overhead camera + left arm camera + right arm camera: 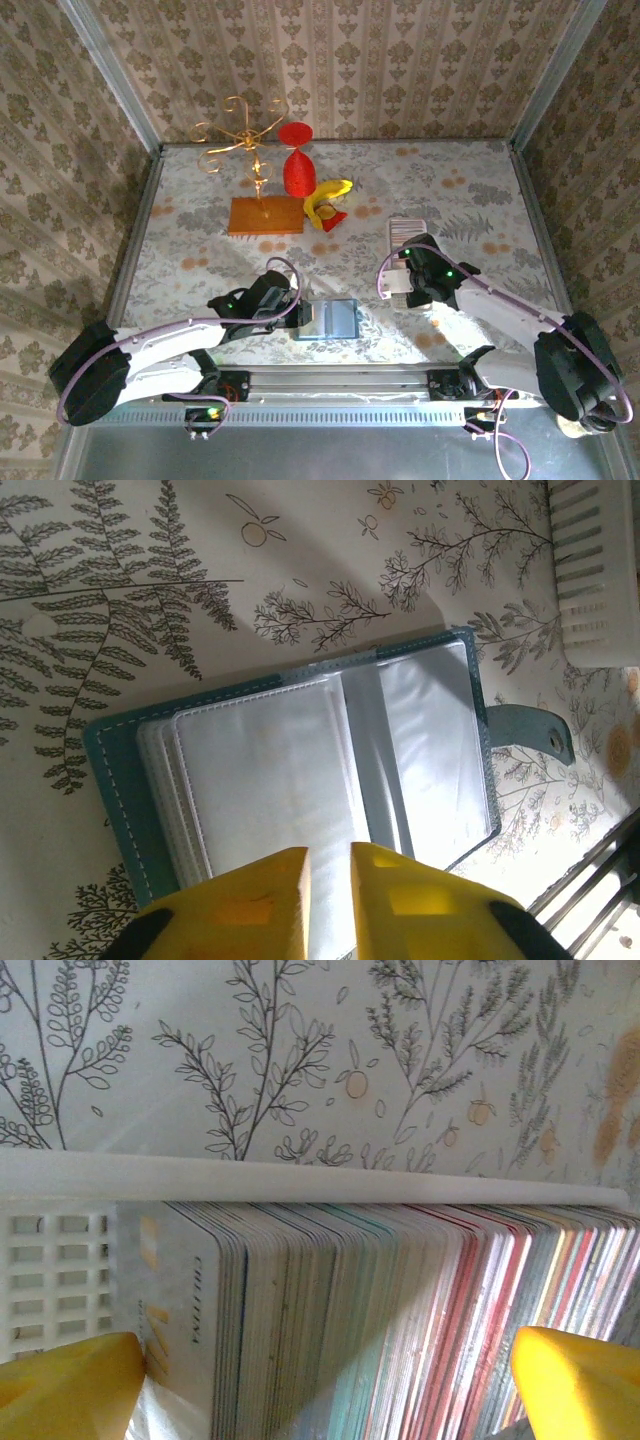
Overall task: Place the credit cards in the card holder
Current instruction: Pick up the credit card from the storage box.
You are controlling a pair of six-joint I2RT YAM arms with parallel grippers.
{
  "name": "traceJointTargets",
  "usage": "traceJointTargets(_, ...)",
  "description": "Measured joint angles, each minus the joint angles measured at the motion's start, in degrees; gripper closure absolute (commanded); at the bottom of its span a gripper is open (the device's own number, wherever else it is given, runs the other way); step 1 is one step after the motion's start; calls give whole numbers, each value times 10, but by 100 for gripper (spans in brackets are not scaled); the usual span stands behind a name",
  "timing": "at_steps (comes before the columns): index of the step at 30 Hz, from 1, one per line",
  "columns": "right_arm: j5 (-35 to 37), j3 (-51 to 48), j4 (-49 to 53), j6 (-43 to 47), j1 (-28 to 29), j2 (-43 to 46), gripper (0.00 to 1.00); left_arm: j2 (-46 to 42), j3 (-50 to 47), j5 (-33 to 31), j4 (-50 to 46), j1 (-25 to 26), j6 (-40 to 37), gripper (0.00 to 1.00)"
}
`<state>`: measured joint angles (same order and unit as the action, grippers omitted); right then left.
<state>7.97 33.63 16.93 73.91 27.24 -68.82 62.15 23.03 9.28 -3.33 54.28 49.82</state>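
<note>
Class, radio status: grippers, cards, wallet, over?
Left gripper nearly shut over open wallet. Right gripper open, straddling cards in white basket. Nothing in the way.

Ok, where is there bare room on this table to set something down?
Free: the far-right cloth beyond the white slatted basket of cards, and the left strip beside the orange wooden base. Crowded: the near middle, with the open teal card holder at the left gripper.
</note>
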Motion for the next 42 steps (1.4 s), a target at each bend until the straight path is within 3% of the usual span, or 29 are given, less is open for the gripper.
traceJointTargets(4,0,0,6,7,0,-2,17,0,0,0,0,0,0,86)
traceJointTargets(10,0,0,35,15,2,17,46,0,0,0,0,0,0,87)
traceJointTargets(30,-7,-5,113,-14,34,114,92,25,0,-2,2,8,0,88)
traceJointTargets(33,-11,-5,139,-40,49,147,100,21,0,-7,-7,8,-1,87)
traceJointTargets(37,-32,9,188,-111,82,194,100,2,0,-16,-21,6,-5,86)
traceJointTargets(42,-80,80,231,-312,128,227,100,-38,1,-27,-52,-1,-7,78)
